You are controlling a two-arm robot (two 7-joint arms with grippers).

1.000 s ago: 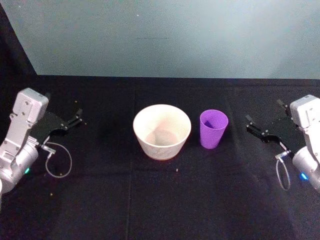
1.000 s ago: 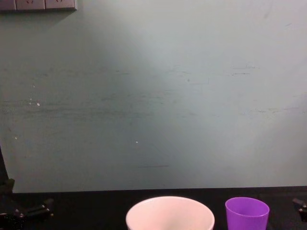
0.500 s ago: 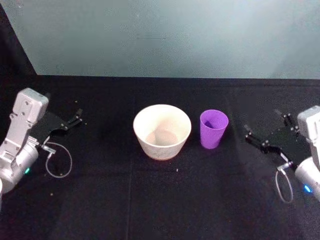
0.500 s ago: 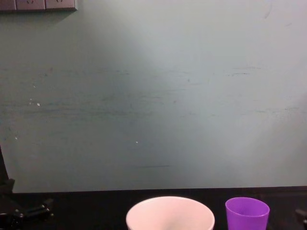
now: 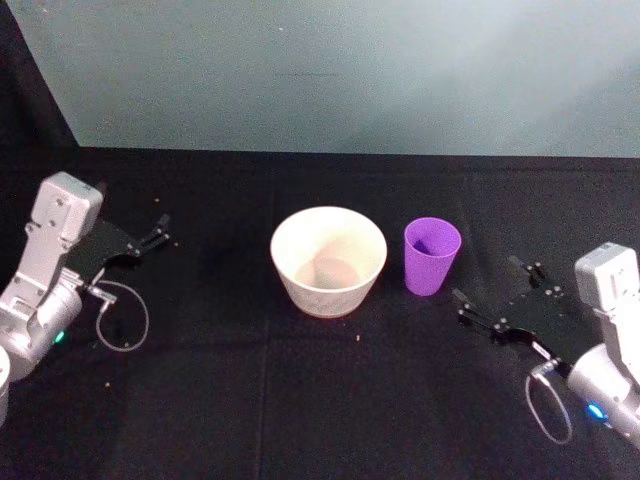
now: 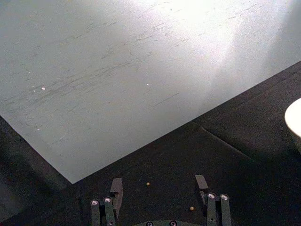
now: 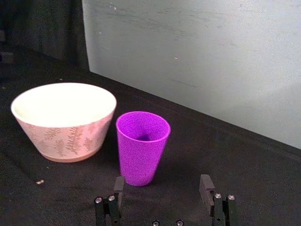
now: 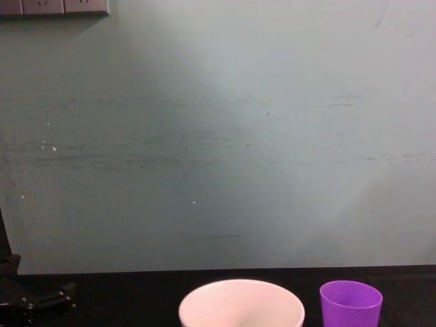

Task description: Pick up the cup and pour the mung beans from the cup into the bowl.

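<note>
The right gripper [image 5: 490, 287] hangs low over the black table [image 5: 300, 400], fingers spread wide and empty, pointed at the cup [image 5: 432, 256] from its right, near but apart. The cup stands upright just right of the bowl [image 5: 328, 260]. The left gripper [image 5: 160, 231] sits at the table's left, fingers apart, empty. A pale wall [image 5: 350, 70] rises behind.

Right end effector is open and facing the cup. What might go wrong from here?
1. The cup sits off centre before the open right end effector, nearer one finger; that finger may nudge it and tip it over.
2. The cup stands close beside the bowl, so the finger entering that gap may bump the bowl.
</note>
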